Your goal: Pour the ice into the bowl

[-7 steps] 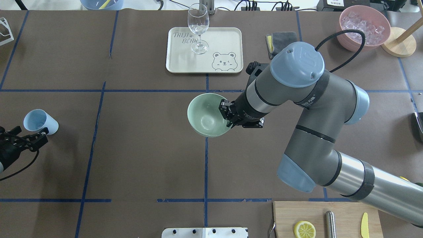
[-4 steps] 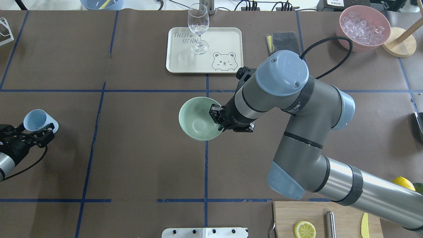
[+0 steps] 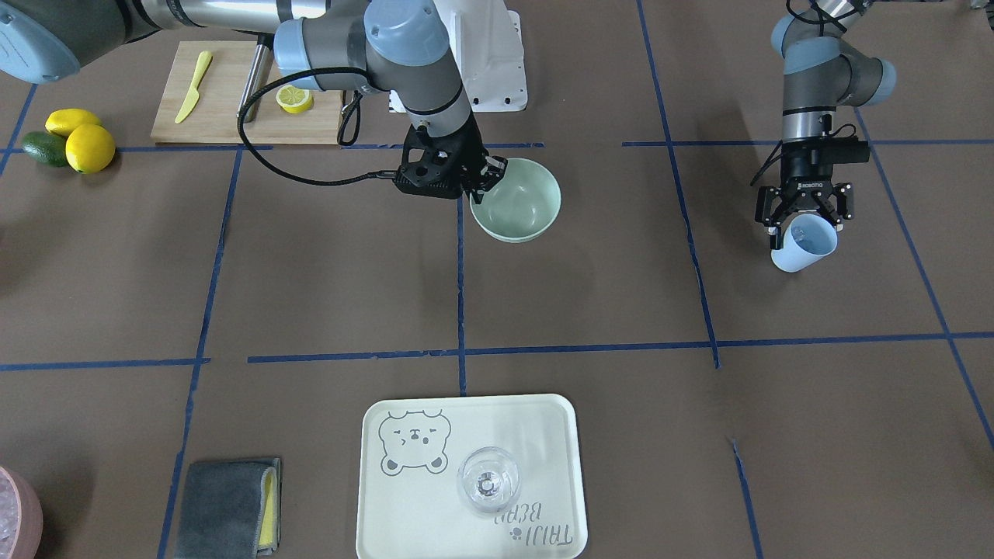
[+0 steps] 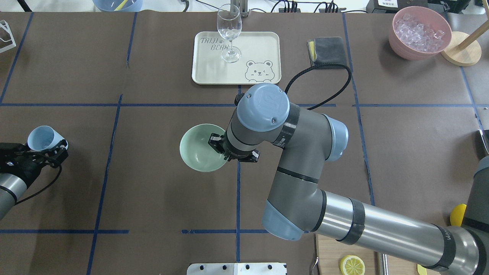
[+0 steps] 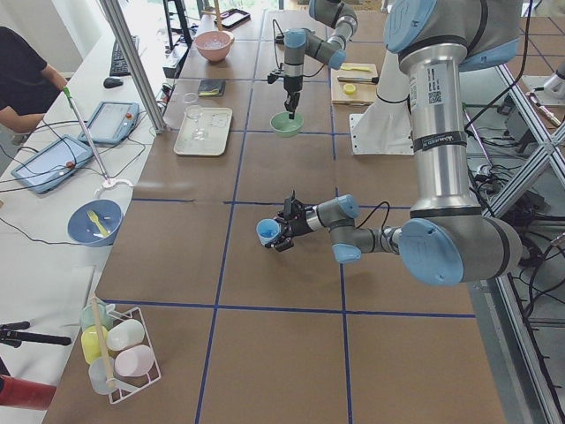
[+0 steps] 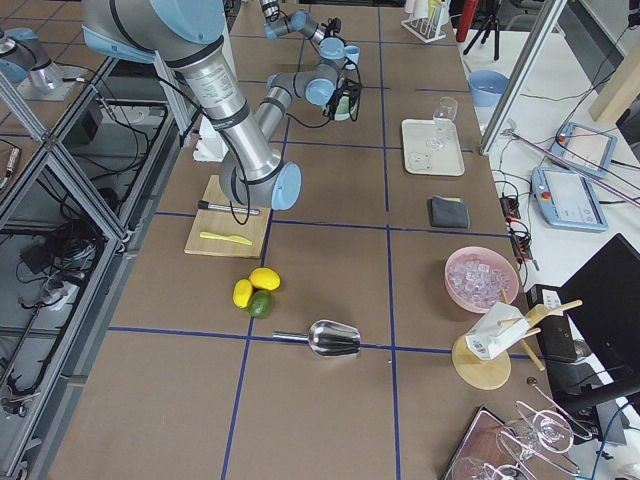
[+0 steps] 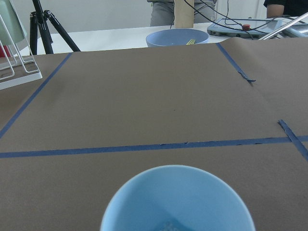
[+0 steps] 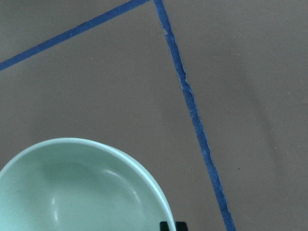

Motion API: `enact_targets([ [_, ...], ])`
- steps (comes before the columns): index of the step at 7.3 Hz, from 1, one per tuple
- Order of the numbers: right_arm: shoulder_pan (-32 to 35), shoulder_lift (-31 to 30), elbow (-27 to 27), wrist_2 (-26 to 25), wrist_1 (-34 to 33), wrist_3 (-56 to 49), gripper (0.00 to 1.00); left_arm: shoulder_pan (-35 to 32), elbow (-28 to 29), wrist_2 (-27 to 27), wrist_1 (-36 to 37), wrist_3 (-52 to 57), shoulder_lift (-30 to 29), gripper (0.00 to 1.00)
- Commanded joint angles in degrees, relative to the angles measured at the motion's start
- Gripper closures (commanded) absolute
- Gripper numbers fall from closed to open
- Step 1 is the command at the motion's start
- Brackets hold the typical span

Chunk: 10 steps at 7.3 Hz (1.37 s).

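Only wrist-side: ice in the cup between left claw's open fingers; right claw pinching bowl.

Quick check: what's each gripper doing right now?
Left gripper: open around the light blue cup.
Right gripper: closed on the rim of the bowl.

Left wrist-mounted view. Light blue cup at bottom centre, its open mouth toward the camera and its lower part cut by the frame edge; a pale glossy patch shows low inside. Brown paper-covered table crossed by blue tape lines. At the far edge, a blue bowl holding a yellow utensil. Upper left, a white wire rack and a black tripod.
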Motion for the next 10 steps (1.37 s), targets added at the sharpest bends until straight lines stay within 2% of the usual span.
enact_targets([
  [1, -1.01, 4.38, -6.19, -0.63, 0.26, 0.10, 1.00, -0.08, -0.12, -0.04, -0.04, 0.10, -0.65, 0.46],
  [2, -1.10, 6.23, -8.22, -0.72, 0.26, -0.07, 1.00, -0.61, -0.39, -0.13, -0.21, 0.11, -0.39, 0.97],
  [3, -1.80, 7.55, -10.07, -2.89, 0.44, -0.16, 1.00, -1.05, -1.26, -0.13, -0.91, 0.28, -0.04, 1.00],
  [5, -3.03, 10.89, -16.47, -4.76, 4.02, -0.16, 1.00, -3.76, -7.47, -0.39, -0.91, 11.63, 0.40, 1.00],
  [6, -3.30, 12.04, -17.98, -5.54, 4.13, -0.42, 1.00, -4.47, -8.12, -0.40, -0.83, 12.66, 0.40, 1.00],
  [7, -3.82, 12.83, -19.91, -9.99, 6.22, -0.77, 1.00, -4.83, -8.47, -0.40, -0.83, 12.85, 0.49, 1.00],
  [8, -3.83, 12.93, -20.80, -10.21, 7.46, -0.69, 1.00, -4.83, -9.78, -0.40, -0.91, 12.68, 0.40, 1.00],
  [9, -3.74, 12.84, -20.81, -10.21, 7.47, -0.43, 0.52, -4.83, -10.75, -0.48, -0.74, 12.59, 0.40, 1.00],
  [10, -3.66, 12.84, -20.64, -10.21, 7.64, -0.60, 0.24, -4.83, -10.32, -0.48, -0.83, 13.11, 0.40, 1.00],
])
